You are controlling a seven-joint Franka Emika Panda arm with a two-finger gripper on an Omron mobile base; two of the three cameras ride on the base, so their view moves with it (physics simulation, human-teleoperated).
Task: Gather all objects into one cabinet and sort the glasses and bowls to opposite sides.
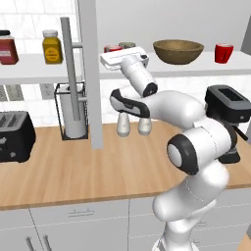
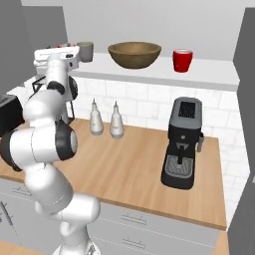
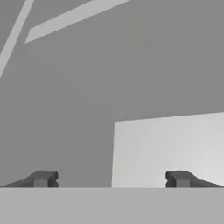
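The gripper (image 3: 111,179) is open, with nothing between its fingers, at the left part of the shelf (image 1: 196,68). The bowl (image 1: 178,51) stands upright mid-shelf, mouth up. One red cup (image 1: 223,53) is near the right end; another red cup (image 1: 112,48) and the grey cup (image 2: 85,51) stand beside the hand.

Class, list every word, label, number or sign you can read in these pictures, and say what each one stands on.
None can be read.
Red jar: label patch, too blurred to read.
Yellow jar: dark label patch, no legible text.
Coffee machine, toaster: no markings.
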